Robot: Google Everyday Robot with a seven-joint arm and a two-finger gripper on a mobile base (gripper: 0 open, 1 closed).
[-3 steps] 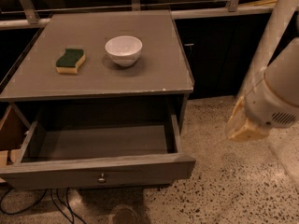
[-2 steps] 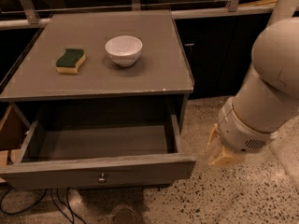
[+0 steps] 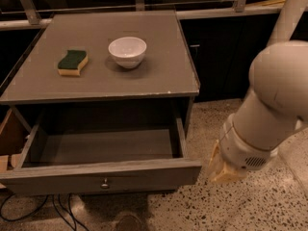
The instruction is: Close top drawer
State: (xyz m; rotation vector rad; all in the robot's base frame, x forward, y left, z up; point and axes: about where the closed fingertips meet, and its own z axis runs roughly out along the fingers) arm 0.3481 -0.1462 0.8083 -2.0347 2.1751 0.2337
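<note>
Arm (image 3: 269, 114) bent, hand (image 3: 224, 170) beside open top drawer (image 3: 144, 177)

Dim, warm light falls from above; the drawer (image 3: 144, 174) interior lies in shadow, and the claw (image 3: 225, 170) beside its right front corner looks yellowish.

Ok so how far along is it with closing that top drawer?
Done: nothing yet. The top drawer stands pulled well out from under the cabinet top.
In hand: the gripper is low by the right end of the drawer front; whether it touches cannot be told.
Left: the whole push, until the front sits in under the top.
</note>
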